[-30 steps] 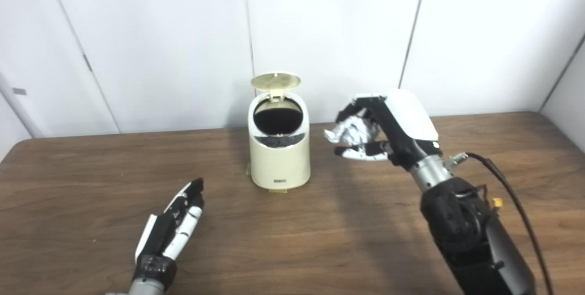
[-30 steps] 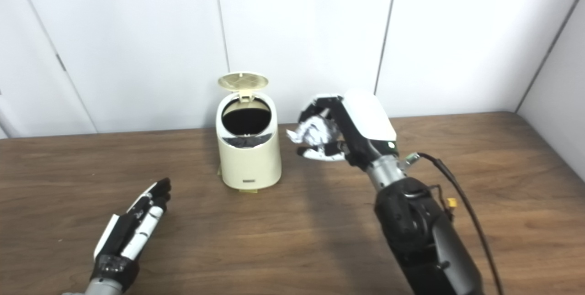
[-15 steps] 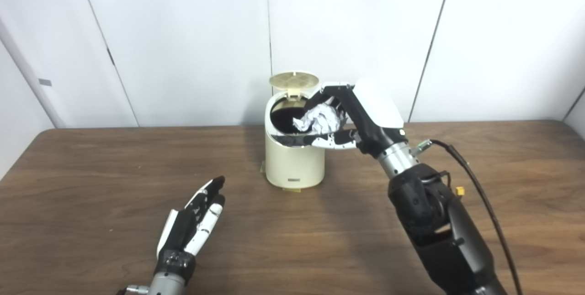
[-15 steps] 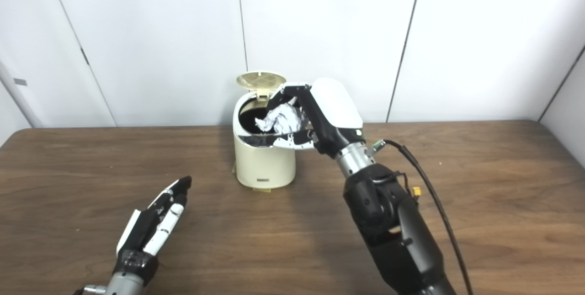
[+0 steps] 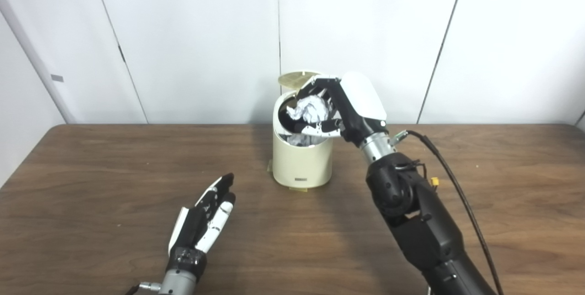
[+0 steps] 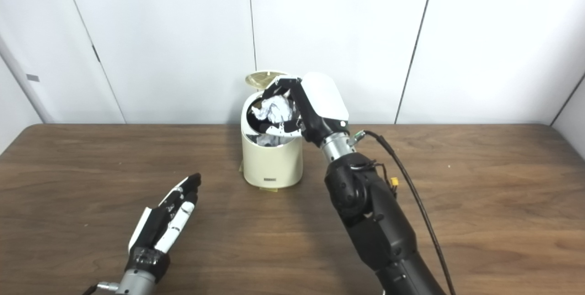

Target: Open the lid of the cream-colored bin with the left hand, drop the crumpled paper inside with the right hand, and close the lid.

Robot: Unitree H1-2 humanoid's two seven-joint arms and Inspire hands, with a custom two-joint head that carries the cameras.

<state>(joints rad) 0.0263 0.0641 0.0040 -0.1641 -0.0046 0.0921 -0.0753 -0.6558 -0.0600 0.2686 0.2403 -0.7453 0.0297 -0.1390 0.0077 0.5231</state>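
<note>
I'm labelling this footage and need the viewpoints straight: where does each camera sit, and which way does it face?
Left eye view: on the head, looking forward and down at the table and cream bin; both arms rise from the bottom edge.
Right eye view: beside it, facing the same way; the bin sits further left in the picture.
Shared: the open left hand, the right hand holding crumpled paper over the bin's mouth, and the raised lid.

Cream-colored plastic bin (image 5: 302,160): on brown wooden table (image 5: 91,171), centre rear.
Crumpled white paper (image 5: 311,108): over bin mouth, in right hand (image 5: 340,107).
Left hand (image 5: 205,217): front-left of bin, apart.
</note>
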